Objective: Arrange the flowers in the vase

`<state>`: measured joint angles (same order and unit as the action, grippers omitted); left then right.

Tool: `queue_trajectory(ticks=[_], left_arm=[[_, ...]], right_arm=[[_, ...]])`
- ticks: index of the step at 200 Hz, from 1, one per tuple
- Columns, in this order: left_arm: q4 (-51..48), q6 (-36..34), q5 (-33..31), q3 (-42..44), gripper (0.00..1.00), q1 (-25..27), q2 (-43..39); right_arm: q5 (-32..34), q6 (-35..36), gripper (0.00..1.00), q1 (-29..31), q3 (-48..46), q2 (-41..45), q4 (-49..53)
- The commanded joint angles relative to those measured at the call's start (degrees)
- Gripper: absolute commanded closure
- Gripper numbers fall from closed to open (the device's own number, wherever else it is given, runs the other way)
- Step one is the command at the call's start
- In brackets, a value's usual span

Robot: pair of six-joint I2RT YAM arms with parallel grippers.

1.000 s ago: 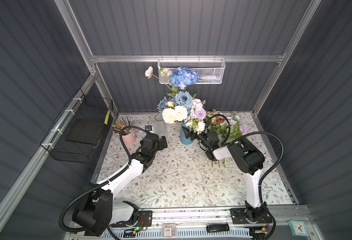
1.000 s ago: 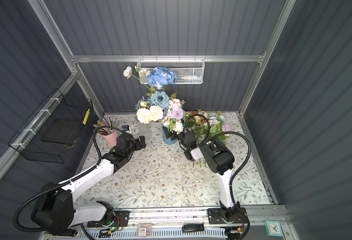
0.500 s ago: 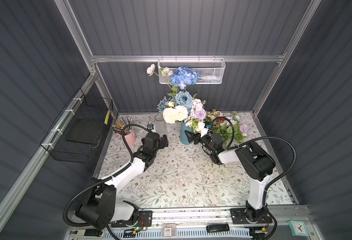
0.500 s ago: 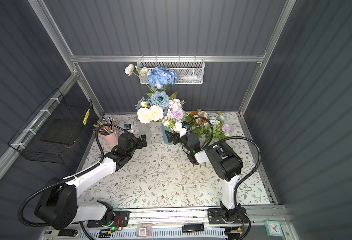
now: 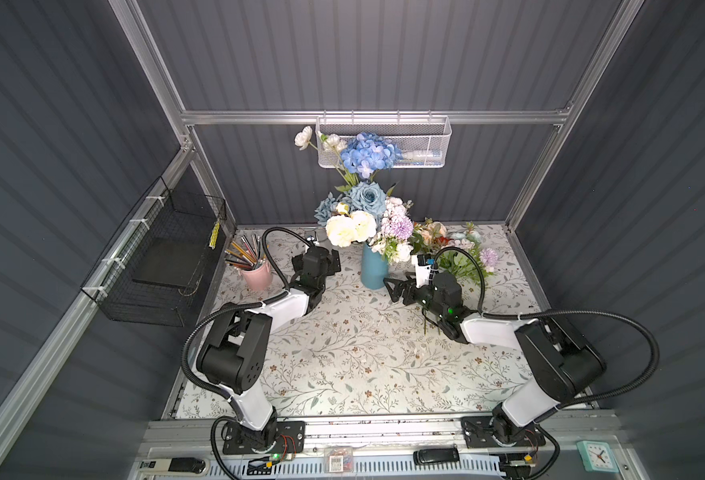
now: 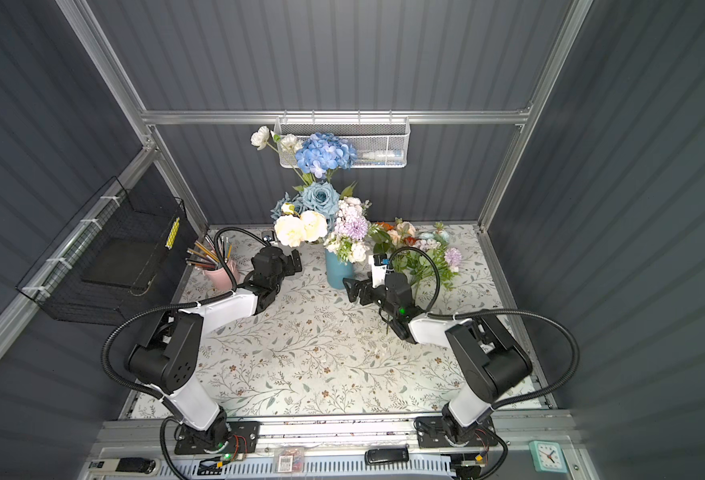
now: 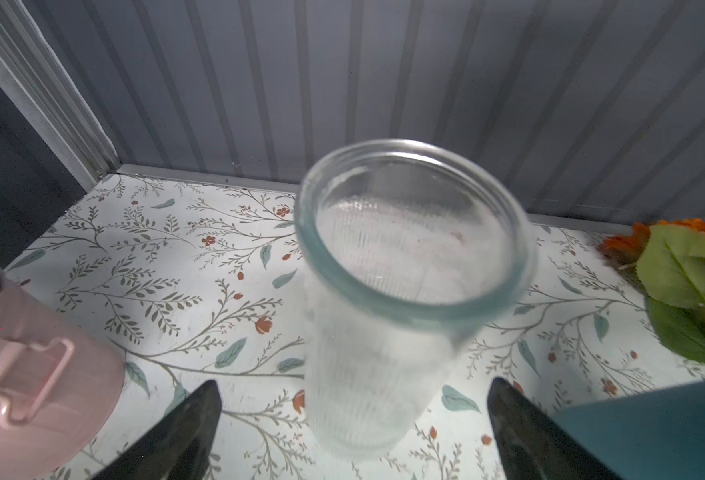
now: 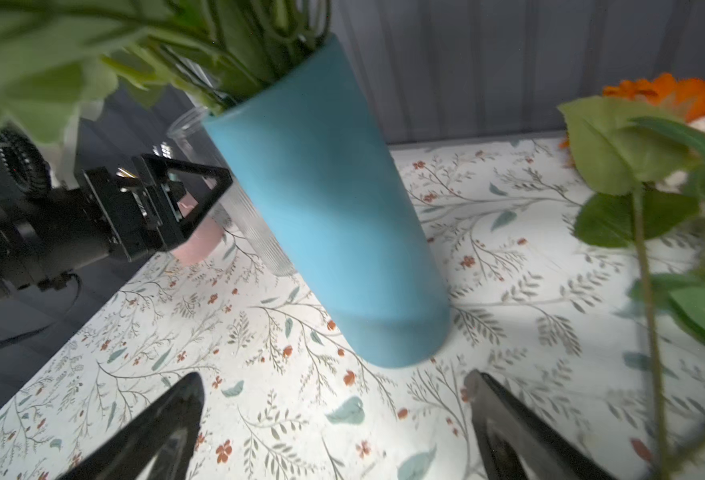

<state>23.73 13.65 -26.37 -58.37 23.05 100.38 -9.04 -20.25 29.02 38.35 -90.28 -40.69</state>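
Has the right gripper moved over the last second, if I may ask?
Yes: the right gripper has drawn back from over the blue vase, rightward, to beside its base.

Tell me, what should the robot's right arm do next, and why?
Probably swing the right gripper over to the loose green-stemmed flowers lying flat nearby: its jaws stand open and empty beside the tall teal vase, so it needs another stem.

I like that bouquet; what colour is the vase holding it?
The vase is plain teal blue, clearest in the right wrist view.
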Motion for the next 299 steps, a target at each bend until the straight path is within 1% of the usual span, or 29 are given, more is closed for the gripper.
queue_trajectory(ticks=[1, 24, 55, 85, 128, 157, 170, 186, 212, 228, 240, 250, 256, 280, 299], left_arm=[[2.55, -2.54, 0.25, -3.74, 0.00, -0.98, 3.37], [3.81, -3.27, 2.13, -6.61, 0.00, -1.47, 7.37], [6.99, -3.87, 3.33, -8.83, 0.00, -1.60, 11.30], [9.74, -4.21, 2.01, -9.48, 0.00, -1.56, 13.16], [11.52, -5.04, 1.87, -11.52, 0.08, -1.69, 14.80], [11.58, -5.39, 2.46, -12.05, 0.20, -2.00, 15.48], [11.60, -5.40, 2.77, -12.08, 0.31, -2.15, 15.49], [11.74, -5.54, 2.98, -11.69, 0.41, -2.21, 15.21], [11.78, -5.74, 3.66, -10.25, 0.64, -2.22, 13.47], [10.75, -5.36, 4.17, -8.99, 0.81, -2.22, 11.40], [9.22, -4.42, 4.87, -7.82, 0.92, -2.24, 9.22], [8.20, -3.39, 5.56, -6.45, 0.98, -2.14, 7.23], [7.81, -2.65, 6.09, -5.26, 1.00, -2.13, 5.89], [6.18, -0.17, 7.84, -0.02, 1.00, -1.80, -0.42], [4.55, 0.98, 8.87, 3.75, 1.00, -0.64, -5.15]], right_arm=[[4.59, 1.63, 0.01, -1.02, 1.11, 4.15, 15.94], [6.80, 0.70, 0.01, -2.94, -1.00, 7.16, 18.13], [4.34, 0.62, 0.01, -5.95, -1.65, 9.28, 21.75], [3.82, 1.92, 0.01, -7.98, -1.13, 9.77, 23.11], [3.57, 1.94, 0.01, -9.75, 0.87, 8.08, 23.65], [3.86, 1.46, 0.01, -10.96, 1.07, 9.03, 23.72], [4.32, 1.69, 0.01, -11.64, 1.11, 9.91, 24.03], [4.66, 2.38, 0.01, -12.50, 0.95, 11.06, 24.46], [6.68, 3.50, 0.01, -13.87, 1.55, 12.94, 26.35], [7.95, 3.64, 0.01, -14.91, 2.44, 13.67, 27.90], [8.63, 3.19, 0.01, -15.96, 3.50, 13.90, 29.38], [9.49, 2.10, 0.01, -16.80, 4.78, 13.86, 31.35], [9.69, 1.51, 0.01, -17.33, 5.75, 13.76, 32.72], [9.86, 0.39, 0.01, -19.20, 8.64, 13.64, 38.01], [9.94, -0.90, 0.01, -20.23, 8.59, 14.79, 39.81]])
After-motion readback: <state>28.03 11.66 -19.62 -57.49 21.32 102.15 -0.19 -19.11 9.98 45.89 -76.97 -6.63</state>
